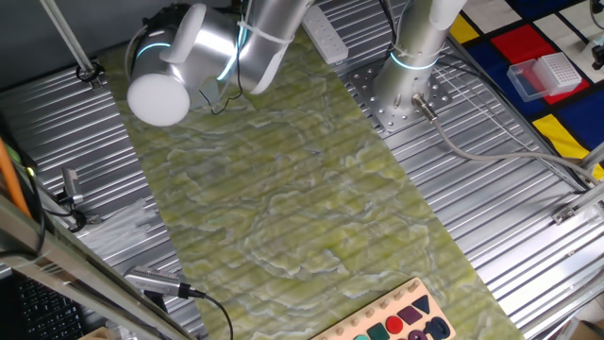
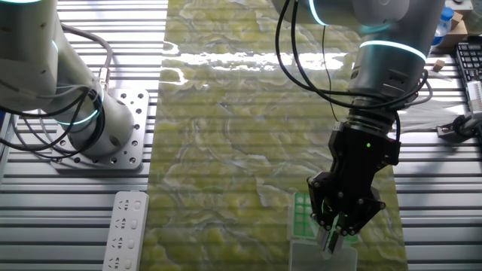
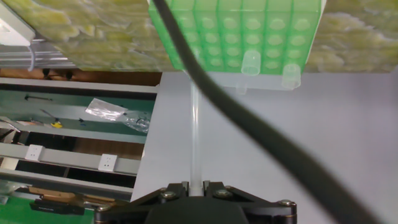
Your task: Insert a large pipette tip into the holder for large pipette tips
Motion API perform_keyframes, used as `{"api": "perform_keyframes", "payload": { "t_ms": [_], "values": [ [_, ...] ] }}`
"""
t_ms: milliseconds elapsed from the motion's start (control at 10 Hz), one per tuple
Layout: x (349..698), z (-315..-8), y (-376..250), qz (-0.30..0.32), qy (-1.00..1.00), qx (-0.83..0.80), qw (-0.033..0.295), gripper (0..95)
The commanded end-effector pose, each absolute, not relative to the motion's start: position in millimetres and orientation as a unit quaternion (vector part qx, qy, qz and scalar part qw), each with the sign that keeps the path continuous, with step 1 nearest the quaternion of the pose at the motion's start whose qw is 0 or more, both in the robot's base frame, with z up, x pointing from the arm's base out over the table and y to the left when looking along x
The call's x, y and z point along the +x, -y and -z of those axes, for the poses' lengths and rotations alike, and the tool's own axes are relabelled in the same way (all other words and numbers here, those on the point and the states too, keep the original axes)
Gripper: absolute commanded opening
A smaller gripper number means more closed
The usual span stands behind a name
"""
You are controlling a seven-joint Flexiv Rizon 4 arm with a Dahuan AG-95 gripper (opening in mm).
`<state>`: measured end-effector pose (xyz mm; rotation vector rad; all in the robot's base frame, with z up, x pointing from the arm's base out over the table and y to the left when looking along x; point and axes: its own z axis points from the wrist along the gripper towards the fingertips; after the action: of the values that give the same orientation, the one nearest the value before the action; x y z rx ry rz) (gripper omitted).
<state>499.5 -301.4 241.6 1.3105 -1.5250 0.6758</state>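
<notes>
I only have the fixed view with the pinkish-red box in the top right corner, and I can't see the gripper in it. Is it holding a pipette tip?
Observer: Yes. In the hand view the gripper is shut on the large pipette tip, which points straight ahead.
Operator: Where's the green holder?
Observer: In the other fixed view the holder sits at the mat's near edge, directly under the gripper.
Operator: Is the tip in a hole yet?
Observer: I cannot tell. In the hand view its far end reaches the holder's near edge, where a black cable crosses in front of it.
</notes>
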Motion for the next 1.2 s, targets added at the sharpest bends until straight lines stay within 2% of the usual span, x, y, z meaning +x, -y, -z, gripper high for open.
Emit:
{"api": "perform_keyframes", "payload": {
  "t_ms": [100, 1200],
  "values": [
    [499.2, -241.7, 301.4, -0.279, 0.628, 0.538, 0.488, 0.0],
    [501.0, -237.1, 291.6, -0.272, 0.637, 0.519, 0.501, 0.0]
  ]
}}
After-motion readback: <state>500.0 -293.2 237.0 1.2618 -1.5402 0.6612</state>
